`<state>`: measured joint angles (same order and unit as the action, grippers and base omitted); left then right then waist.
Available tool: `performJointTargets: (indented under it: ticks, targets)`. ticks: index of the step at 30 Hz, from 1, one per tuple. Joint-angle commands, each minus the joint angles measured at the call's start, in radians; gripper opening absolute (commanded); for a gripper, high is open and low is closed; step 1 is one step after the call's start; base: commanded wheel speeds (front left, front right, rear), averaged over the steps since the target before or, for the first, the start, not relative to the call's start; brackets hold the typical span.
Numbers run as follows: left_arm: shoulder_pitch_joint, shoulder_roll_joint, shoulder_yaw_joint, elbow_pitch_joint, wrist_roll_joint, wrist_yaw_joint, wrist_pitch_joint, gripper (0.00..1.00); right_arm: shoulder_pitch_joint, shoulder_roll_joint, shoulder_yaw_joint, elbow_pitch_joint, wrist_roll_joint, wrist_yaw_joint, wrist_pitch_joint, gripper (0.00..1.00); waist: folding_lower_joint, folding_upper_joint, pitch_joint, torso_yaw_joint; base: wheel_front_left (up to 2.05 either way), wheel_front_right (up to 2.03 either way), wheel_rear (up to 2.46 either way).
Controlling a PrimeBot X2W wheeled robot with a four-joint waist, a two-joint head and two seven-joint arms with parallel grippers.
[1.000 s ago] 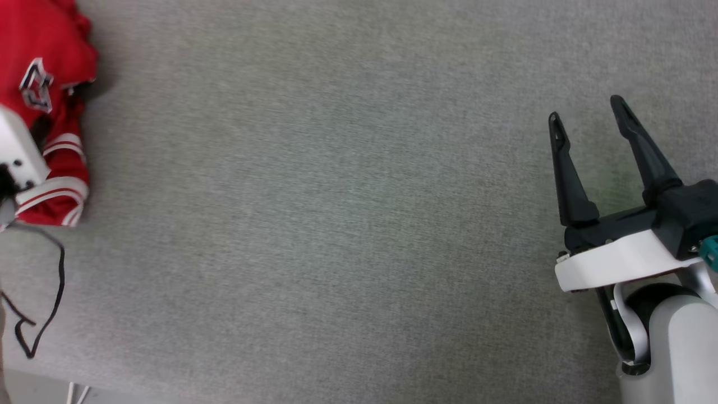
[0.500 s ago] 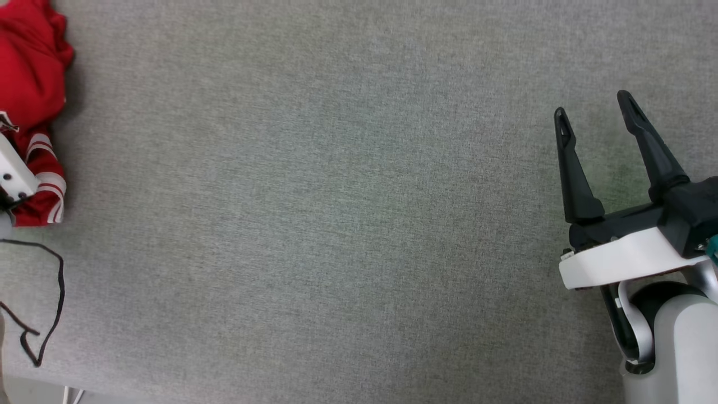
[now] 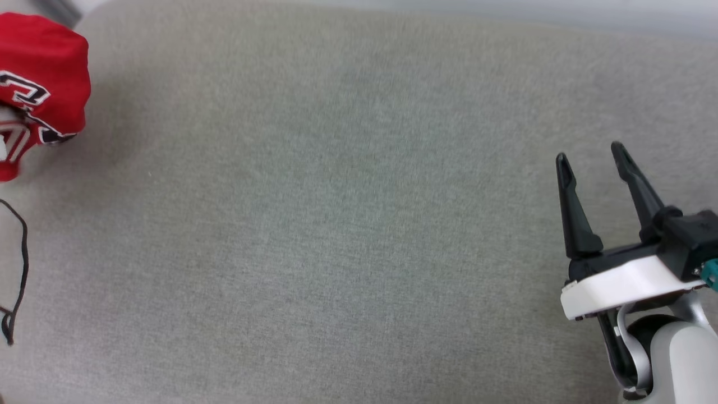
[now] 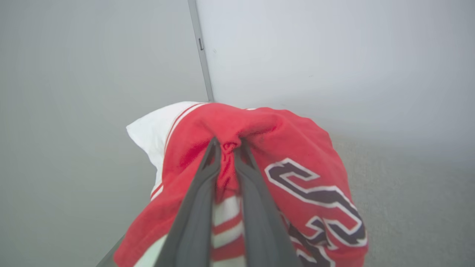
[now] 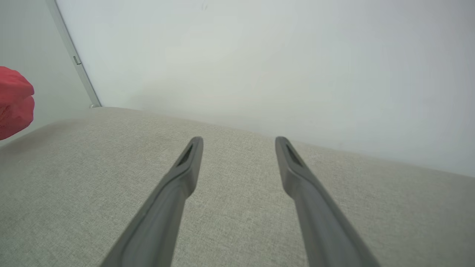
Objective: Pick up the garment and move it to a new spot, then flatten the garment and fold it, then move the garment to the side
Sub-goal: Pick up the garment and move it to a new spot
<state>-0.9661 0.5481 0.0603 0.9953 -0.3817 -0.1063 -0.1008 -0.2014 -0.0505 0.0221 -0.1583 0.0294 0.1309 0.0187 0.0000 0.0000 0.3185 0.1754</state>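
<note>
Garment [image 3: 45,73]: crumpled a second ago, now a hanging bundle at the far left of the grey surface [image 3: 359,224], seemingly lifted for relocation. Left gripper [image 4: 227,146]: pinching a red fold. Right gripper [image 3: 589,152]: spread, empty, in reserve.

A loose black cord [image 3: 24,247] lies at the left edge of the grey fabric surface [image 3: 348,224], with a white wall [image 5: 259,55] behind.

Print on chest, left wrist view: black, white-outlined characters [image 4: 315,202] on the red garment [image 4: 293,141], broken up by folds. The top one looks like an angular "S" or "2"; which it is cannot be told.
Print, head view: one blurred, partly hidden "C"-like mark [image 3: 22,92] on the same red cloth.
</note>
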Motion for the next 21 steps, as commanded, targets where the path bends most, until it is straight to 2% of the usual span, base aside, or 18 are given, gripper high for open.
performJointTargets:
  ticks: [1,9,15,21]
  targets:
    - [-0.019,-0.008,-0.013,0.002,0.010,-0.006,-0.030,0.00,0.018,0.000,-0.003,0.006,0.015,0.000,-0.006,1.00,0.0000,0.0000,-0.079,-0.022,0.00,0.00,0.00]
    - [-0.014,-0.108,-0.076,-0.012,0.025,-0.011,-0.107,0.00,0.087,0.000,-0.022,0.025,0.047,0.000,-0.010,1.00,0.0000,0.0000,-0.198,-0.097,0.00,0.00,0.00]
    - [0.060,-0.223,-0.117,-0.070,0.011,-0.014,-0.115,0.00,0.133,0.001,-0.033,0.021,0.059,0.000,0.001,1.00,0.0000,0.0000,-0.256,-0.183,0.00,0.00,0.00]
    - [0.201,-0.360,-0.169,-0.210,-0.004,-0.010,-0.107,0.00,0.174,0.001,-0.045,0.010,0.071,0.000,0.015,1.00,0.0000,0.0000,-0.286,-0.266,0.00,0.00,0.00]
